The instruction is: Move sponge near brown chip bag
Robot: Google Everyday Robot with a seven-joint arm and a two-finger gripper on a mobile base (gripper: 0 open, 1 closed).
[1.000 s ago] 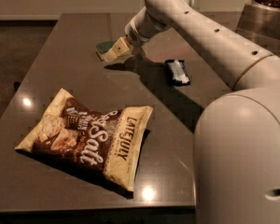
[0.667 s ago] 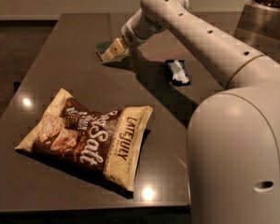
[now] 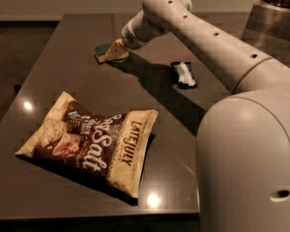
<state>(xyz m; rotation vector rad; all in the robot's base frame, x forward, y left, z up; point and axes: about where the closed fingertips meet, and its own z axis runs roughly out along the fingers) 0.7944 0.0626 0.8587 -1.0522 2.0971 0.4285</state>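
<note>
Your gripper (image 3: 117, 50) meets the sponge (image 3: 102, 50) at upper centre; its grasp can't be told. Next, carry the sponge down-left beside the brown chip bag (image 3: 94, 141).

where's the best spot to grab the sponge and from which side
Probably pinch the sponge across its narrow width, coming from above: it lies flat on the table, green top up, leaving its side edges exposed. The gripper sits at its right end.
</note>
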